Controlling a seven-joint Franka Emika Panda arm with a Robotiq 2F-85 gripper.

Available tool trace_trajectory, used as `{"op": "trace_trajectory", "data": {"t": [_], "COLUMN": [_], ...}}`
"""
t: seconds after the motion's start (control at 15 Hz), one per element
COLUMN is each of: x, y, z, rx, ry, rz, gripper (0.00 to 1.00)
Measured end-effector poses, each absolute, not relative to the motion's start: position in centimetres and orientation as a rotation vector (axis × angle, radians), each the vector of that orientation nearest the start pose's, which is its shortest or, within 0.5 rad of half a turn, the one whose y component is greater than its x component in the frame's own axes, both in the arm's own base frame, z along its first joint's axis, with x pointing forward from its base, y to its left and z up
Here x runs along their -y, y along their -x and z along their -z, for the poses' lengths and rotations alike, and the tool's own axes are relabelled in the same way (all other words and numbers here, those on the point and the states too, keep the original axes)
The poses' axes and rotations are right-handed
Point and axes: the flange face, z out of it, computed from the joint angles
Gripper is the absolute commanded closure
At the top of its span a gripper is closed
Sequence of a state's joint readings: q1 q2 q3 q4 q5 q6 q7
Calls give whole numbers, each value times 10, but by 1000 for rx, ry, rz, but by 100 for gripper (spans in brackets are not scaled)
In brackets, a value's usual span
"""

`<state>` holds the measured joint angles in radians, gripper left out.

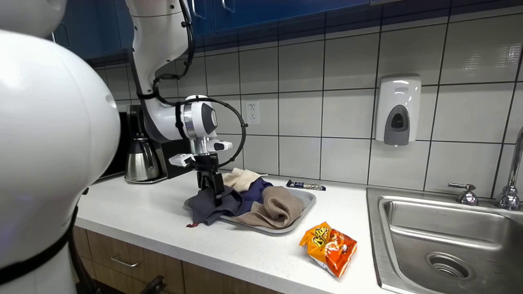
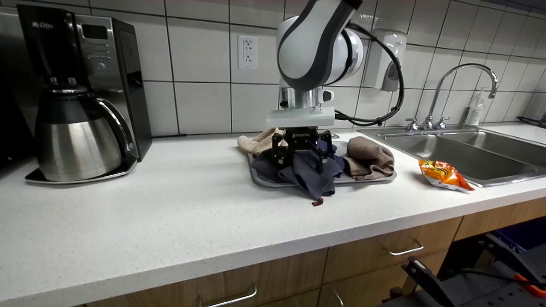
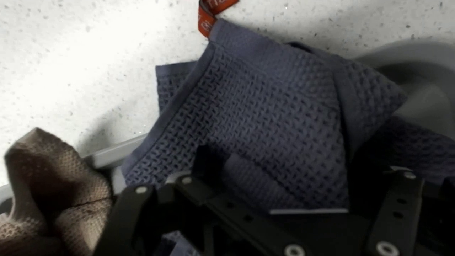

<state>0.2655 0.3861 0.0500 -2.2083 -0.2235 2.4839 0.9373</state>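
The gripper (image 2: 301, 164) points straight down near the centre of the frame in an exterior view, jaws spread wide, the fingers touching or nearly touching the slate cloth (image 2: 311, 179). The arm (image 1: 161, 45) slopes from the top left of the frame in an exterior view and bends at the wrist. In the wrist view the slate cloth fills the middle, with one red tag (image 3: 207, 21) at the top. Four cloths are countable: the slate one draped over the left of one grey tray (image 1: 308, 199), one navy cloth (image 1: 256, 192) mid-tray, one brown cloth (image 1: 282, 204) to the right, one cream cloth (image 1: 241, 178) behind. Farther out are one tube (image 1: 306, 185) right of centre, one snack bag (image 1: 330, 247) and one sink (image 1: 381, 234) lower right, one soap dispenser (image 1: 398, 108) upper right; in an exterior view, one coffee maker (image 2: 102, 64) with one carafe (image 2: 81, 145) at upper left.
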Motion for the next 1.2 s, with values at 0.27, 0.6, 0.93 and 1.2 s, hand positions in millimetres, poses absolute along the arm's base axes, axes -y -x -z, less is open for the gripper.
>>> {"op": "trace_trajectory", "data": {"t": [0.27,0.6,0.93,1.2], "x": [-173,-176,-177,-176], "y": [-516,-524,-529,-531], "z": [-192,-202,-230,-269], "rx": [-708,-709,-706,-698], "ry": [3207,3196,3176,3162], "rz": [-24,12,75,138], "gripper": [67,100,97,97]}}
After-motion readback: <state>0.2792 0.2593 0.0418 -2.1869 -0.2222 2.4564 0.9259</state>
